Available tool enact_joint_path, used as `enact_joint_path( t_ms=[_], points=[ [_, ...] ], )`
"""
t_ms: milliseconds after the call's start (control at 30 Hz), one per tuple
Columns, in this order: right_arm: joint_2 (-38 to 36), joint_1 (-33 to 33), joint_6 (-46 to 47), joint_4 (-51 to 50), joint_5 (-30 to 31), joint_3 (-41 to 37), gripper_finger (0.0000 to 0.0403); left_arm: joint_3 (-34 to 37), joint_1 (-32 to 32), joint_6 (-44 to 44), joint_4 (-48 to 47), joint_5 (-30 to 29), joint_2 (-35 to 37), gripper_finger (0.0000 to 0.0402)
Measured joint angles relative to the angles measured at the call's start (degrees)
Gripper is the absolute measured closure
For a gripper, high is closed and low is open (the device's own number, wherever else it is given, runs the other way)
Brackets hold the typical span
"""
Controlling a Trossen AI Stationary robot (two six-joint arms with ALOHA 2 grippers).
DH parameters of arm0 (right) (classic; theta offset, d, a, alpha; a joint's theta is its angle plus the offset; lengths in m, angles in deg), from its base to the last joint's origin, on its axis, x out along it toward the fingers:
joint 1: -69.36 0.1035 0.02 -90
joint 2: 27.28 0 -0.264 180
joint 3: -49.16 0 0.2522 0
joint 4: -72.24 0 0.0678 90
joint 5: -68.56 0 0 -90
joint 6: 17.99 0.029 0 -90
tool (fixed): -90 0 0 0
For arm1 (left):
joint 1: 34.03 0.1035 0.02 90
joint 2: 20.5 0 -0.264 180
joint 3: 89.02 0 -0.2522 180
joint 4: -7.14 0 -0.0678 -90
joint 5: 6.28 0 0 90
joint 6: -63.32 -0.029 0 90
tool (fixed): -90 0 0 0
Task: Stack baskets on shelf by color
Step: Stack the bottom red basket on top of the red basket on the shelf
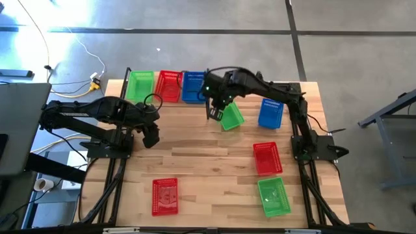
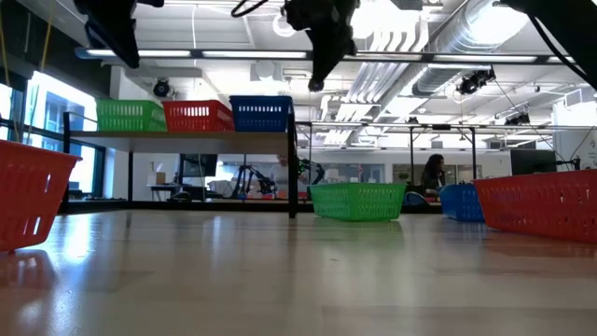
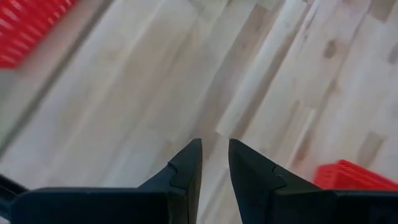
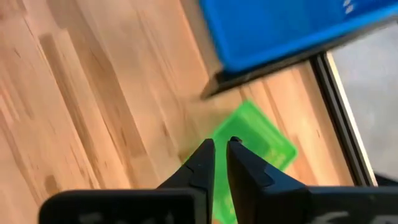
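Left arm parked over the left side of the table. Left gripper hangs above bare wood, fingers a narrow gap apart, nothing between them.

Shelf sits along the far edge, left of centre. On it, left to right: green basket, red basket, blue basket, side by side in one row, one layer only. Low view confirms the same order, all upright on the board.

Near-left on the table: a red basket, well apart from everything else.

Centre: right arm reaches across toward the shelf. Right gripper is up in the air just in front of the shelf's right end, fingers nearly closed with only a slit between them, holding nothing. A second green basket sits on the table just beside and below it, skewed to the table edges, not touching the fingers.

Right side: a blue basket on the table, tilted slightly, near the right arm's base. Nearer the front, a red basket, then a green basket just beside it at the near-right corner.
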Motion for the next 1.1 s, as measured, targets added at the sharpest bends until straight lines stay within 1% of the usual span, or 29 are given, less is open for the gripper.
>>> enact_joint_path(
  t_ms=[200, 367, 467, 600, 767, 867, 933, 1100],
  points=[
    [-0.09, 4.07, 5.73, -6.36, 5.98, -0.05, 0.0389, 0.0, -0.03, 4.43, -0.02, 3.18, 0.0, 0.033],
    [-1.61, 7.41, 9.58, -6.12, 8.16, -2.03, 0.0389, 0.0, -0.03, 4.88, -0.04, 3.76, 0.0, 0.033],
    [-4.29, 9.17, 13.4, -6.16, 10.08, -7.84, 0.0389, 0.0, -0.03, 4.93, -0.06, 3.81, 0.0, 0.033],
    [-10.88, 11.3, 20.05, -5.14, 11.19, -19.38, 0.039, 0.0, -0.03, 4.9, -0.07, 3.79, 0.0, 0.033],
    [-20.23, 12.76, 26.39, 3.49, 9.74, -32.38, 0.039, 0.0, -0.03, 5.24, -0.04, 3.77, 0.0, 0.033],
    [-25.32, 13.25, 29.08, 8.29, 9.16, -38.31, 0.039, 0.0, -0.03, 8.68, -0.07, 3.86, -0.52, 0.033],
    [-28.5, 13.5, 30.25, 10.73, 9.09, -41.7, 0.039, 0.01, 0.0, 11.79, -0.07, 5.03, -0.71, 0.0329],
    [-34.93, 13.49, 32.06, 12.41, 8.77, -48.55, 0.039, 0.82, -0.45, 20.87, -0.09, 8.98, -1.7, 0.0311]
  ],
)
